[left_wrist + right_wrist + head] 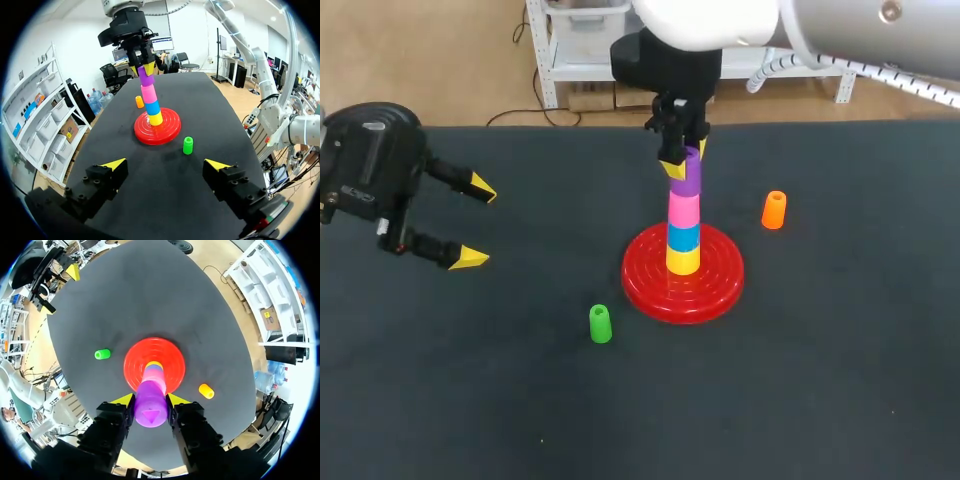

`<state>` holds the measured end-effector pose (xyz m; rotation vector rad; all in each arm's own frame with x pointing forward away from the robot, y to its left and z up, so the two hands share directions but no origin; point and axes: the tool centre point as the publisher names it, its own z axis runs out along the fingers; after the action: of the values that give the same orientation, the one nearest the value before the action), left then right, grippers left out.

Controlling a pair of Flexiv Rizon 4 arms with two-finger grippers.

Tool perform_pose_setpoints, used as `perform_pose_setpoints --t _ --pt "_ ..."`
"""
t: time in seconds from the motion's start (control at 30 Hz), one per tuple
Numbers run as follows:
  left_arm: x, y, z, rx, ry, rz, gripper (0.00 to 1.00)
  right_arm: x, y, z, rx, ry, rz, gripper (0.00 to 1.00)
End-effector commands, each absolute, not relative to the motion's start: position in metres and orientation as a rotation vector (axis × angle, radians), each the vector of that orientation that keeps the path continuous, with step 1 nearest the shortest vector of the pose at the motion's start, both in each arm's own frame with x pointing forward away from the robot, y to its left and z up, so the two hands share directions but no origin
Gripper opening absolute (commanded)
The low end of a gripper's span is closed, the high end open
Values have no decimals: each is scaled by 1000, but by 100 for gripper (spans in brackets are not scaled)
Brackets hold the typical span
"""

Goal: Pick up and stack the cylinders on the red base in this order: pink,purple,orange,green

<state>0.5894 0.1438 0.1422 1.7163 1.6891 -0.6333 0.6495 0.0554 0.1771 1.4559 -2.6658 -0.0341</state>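
On the red base [683, 283] stands a stack of yellow, blue and pink cylinders [684, 212]. The purple cylinder [689, 175] sits on top of the pink one, and my right gripper [686, 158] is shut on it from above. From the right wrist the purple cylinder [150, 406] fills the gap between both fingers of the gripper [150, 401], over the red base [175, 361]. The orange cylinder [774, 209] stands right of the base, the green cylinder [600, 324] front left of it. My left gripper [477, 223] hangs open and empty at the far left, its fingertips [216, 164] wide apart.
The black table [820, 380] carries nothing else. The green cylinder [188, 145] and orange cylinder [139, 101] flank the red base [170, 131] in the left wrist view. Bare tabletop lies in front and to the right.
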Motion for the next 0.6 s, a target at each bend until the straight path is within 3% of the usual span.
perform_pose_setpoints --t 0.03,0.6 --pt "591 144 141 1717 1686 -634 100 649 56 174 1457 -2660 -38 0" --pt "591 144 141 1717 1686 -634 100 650 58 174 1482 -2686 -5 0"
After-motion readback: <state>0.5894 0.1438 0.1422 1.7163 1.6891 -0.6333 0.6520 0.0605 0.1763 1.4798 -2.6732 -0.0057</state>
